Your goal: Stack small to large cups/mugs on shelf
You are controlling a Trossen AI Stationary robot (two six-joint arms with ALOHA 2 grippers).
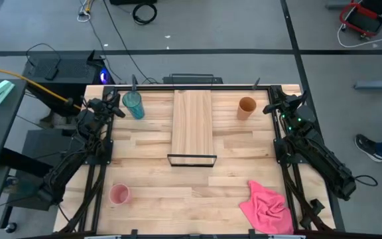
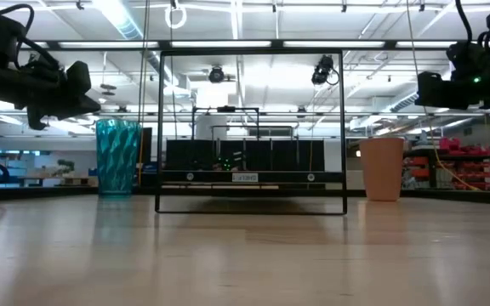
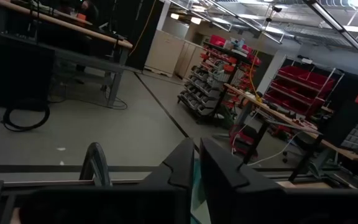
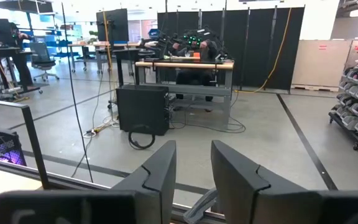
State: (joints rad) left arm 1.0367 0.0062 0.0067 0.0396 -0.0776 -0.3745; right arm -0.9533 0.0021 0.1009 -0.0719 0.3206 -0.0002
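A: Long light-wood shelf plank with its thin black frame (image 1: 191, 126)?
B: Mid-bench, far side. Translucent teal tumbler (image 1: 133, 104) left of it, orange-brown cup (image 1: 246, 107) right, small pink cup (image 1: 119, 194) near-left.
A: Grippers?
B: Left gripper (image 1: 116, 105) beside the tumbler, right gripper (image 1: 270, 106) near the orange-brown cup; both slightly parted, empty.
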